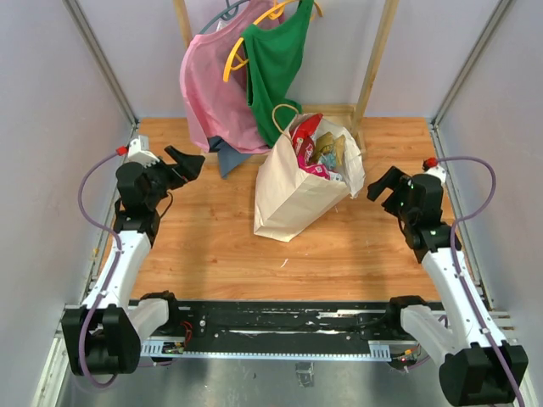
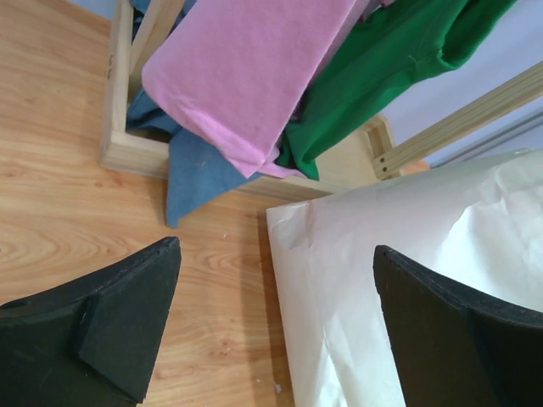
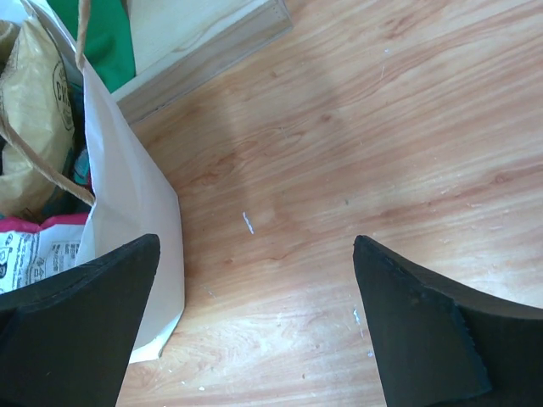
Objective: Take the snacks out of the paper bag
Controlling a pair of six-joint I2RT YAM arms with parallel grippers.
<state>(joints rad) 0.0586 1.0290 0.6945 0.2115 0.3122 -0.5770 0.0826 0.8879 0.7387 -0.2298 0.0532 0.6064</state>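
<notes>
The cream paper bag (image 1: 288,191) stands upright in the middle of the wooden table, mouth open toward the back right. Snacks (image 1: 307,140) fill its top: a red packet, a pink and white one (image 1: 318,170), a tan one (image 1: 338,151). My left gripper (image 1: 188,161) is open and empty, left of the bag and apart from it; the bag's side (image 2: 399,254) shows in the left wrist view. My right gripper (image 1: 386,184) is open and empty, just right of the bag. The right wrist view shows the bag's wall (image 3: 127,212), a tan packet (image 3: 34,110) and a pink and white packet (image 3: 38,250).
A wooden rack (image 1: 373,59) at the back holds a pink garment (image 1: 216,93) and a green garment (image 1: 276,59) on hangers; blue cloth (image 1: 227,153) hangs below. The rack's base frame (image 2: 136,157) lies on the table behind the bag. Grey walls enclose both sides.
</notes>
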